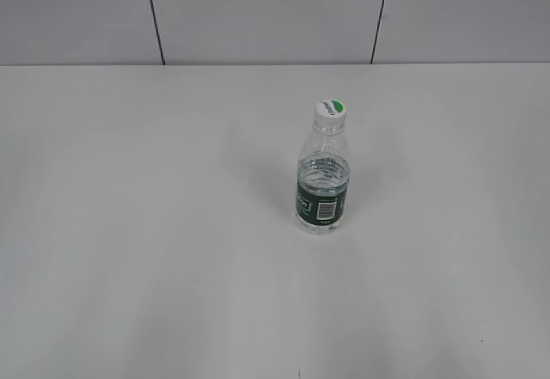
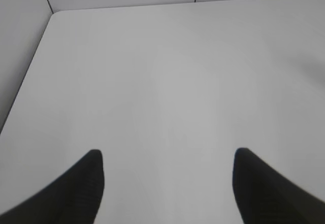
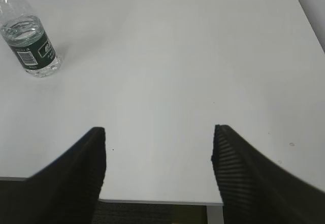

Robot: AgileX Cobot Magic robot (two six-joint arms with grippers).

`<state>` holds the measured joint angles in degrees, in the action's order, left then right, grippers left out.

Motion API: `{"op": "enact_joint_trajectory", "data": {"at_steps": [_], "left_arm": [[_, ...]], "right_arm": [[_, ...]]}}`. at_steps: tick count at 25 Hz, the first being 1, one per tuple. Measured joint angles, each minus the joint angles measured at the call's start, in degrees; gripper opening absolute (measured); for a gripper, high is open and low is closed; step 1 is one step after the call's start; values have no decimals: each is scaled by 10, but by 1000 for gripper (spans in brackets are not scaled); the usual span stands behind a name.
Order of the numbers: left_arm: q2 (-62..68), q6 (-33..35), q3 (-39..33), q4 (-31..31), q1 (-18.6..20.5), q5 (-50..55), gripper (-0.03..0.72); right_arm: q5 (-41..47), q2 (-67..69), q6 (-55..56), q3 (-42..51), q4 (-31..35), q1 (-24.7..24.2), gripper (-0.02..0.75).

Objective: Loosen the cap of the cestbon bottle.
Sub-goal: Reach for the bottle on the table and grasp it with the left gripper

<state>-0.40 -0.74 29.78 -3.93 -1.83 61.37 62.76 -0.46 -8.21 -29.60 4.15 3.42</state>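
Note:
The cestbon bottle [image 1: 323, 186] stands upright on the white table, a little right of centre in the exterior view, with its dark green label band and barcode facing me. The cap [image 1: 330, 110] is on its neck, white with a green patch on top. The bottle also shows at the far left top of the right wrist view [image 3: 28, 38], its cap cut off by the frame. My right gripper [image 3: 159, 132] is open and empty, far from the bottle, over the table's near edge. My left gripper [image 2: 167, 155] is open and empty over bare table. Neither gripper shows in the exterior view.
The white table [image 1: 172, 250] runs to a grey panelled wall [image 1: 258, 14] at the back. Its near edge [image 3: 152, 201] shows under my right gripper, with dark floor beyond. The table's far left corner [image 2: 56, 13] shows in the left wrist view.

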Motion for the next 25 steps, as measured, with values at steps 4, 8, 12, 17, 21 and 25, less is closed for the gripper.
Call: {"op": "enact_joint_trajectory", "data": {"at_steps": [4, 8, 12, 17, 21, 25], "left_arm": [[0, 0, 0, 0, 0, 0, 477], [0, 0, 0, 0, 0, 0, 475], [0, 0, 0, 0, 0, 0, 475], [0, 0, 0, 0, 0, 0, 473], [0, 0, 0, 0, 0, 0, 463], [0, 0, 0, 0, 0, 0, 464]], "right_arm": [[0, 0, 1, 0, 0, 0, 503], [0, 0, 1, 0, 0, 0, 503], [0, 0, 1, 0, 0, 0, 503], [0, 0, 1, 0, 0, 0, 503], [0, 0, 1, 0, 0, 0, 503], [0, 0, 1, 0, 0, 0, 503]]}}
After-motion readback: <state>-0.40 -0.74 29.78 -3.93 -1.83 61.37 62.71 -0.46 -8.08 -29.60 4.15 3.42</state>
